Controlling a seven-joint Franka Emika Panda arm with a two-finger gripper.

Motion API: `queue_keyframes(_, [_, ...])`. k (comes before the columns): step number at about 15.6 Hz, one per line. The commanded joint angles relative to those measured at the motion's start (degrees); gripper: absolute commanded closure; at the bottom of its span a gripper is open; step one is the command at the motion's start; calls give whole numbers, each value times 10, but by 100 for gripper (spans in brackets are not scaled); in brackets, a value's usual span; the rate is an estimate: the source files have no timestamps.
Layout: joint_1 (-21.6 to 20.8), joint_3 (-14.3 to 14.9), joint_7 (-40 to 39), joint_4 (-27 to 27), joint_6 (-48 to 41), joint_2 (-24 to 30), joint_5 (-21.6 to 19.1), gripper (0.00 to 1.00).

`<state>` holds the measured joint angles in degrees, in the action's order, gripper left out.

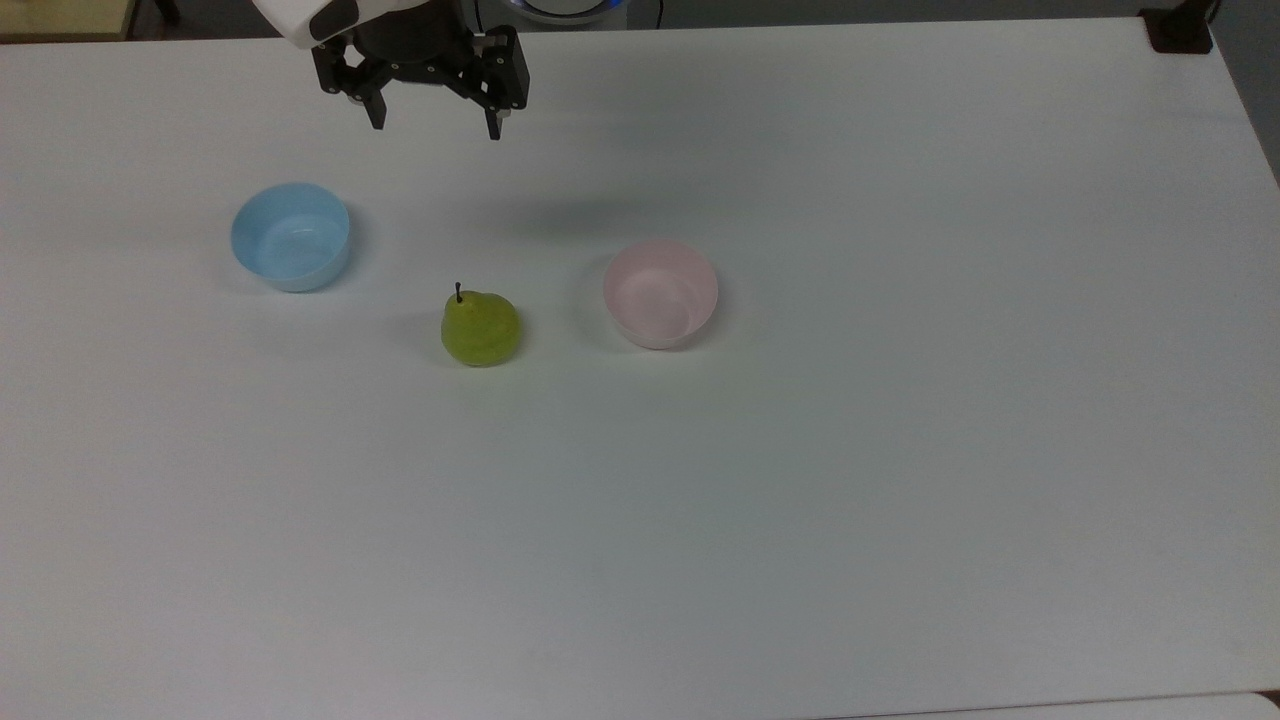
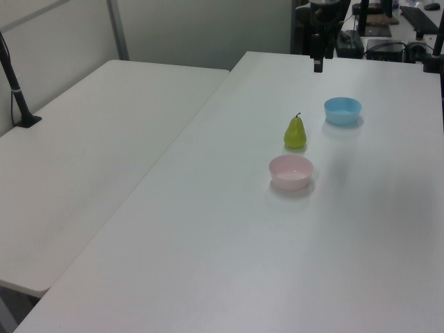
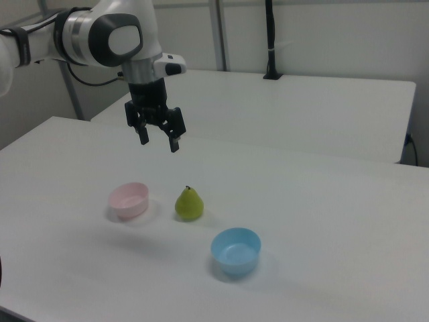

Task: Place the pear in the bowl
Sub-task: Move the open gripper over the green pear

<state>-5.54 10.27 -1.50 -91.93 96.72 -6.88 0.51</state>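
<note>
The gripper [image 1: 435, 115] hangs with jaws spread and empty, high above the table [image 1: 900, 450], ready for a descent, while the pear [image 1: 480, 328] stands upright below them, between the pink bowl [image 1: 660, 293] and the blue bowl [image 1: 290, 236].

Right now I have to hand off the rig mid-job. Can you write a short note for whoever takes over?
Claw: open, holding nothing, up in the air above the table, well clear of everything.
Pear: upright on the table, stem up, standing between the two bowls and touching neither.
Pink bowl: empty, on the top view's right of the pear.
Blue bowl: empty, on the top view's left; not the target.
Done: nothing yet.
Left: come down over the pear, grip it, lift, carry it to the pink bowl, release.
</note>
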Motion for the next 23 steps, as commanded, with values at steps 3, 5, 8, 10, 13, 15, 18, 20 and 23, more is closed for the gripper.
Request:
queue_keyframes(3, [-27, 31, 3, 5, -6, -7, -2, 0])
queue_keyframes(5, [-27, 31, 3, 7, -4, -12, -3, 0])
queue_keyframes(8, [-28, 32, 3, 8, -3, -13, -8, 0])
queue_keyframes(10, [-27, 35, -3, 29, -4, -27, -9, 0])
queue_keyframes(13, [-27, 37, -38, 41, -3, -55, -35, 0])
queue_keyframes(15, [-27, 41, -54, 51, 3, -79, -37, 0])
queue_keyframes(18, [-28, 42, -57, 54, 31, -112, -37, 0])
queue_keyframes(20, [-28, 43, -76, 53, 55, -135, -36, 0])
queue_keyframes(23, [-40, 49, -88, 42, 95, -165, -35, 0])
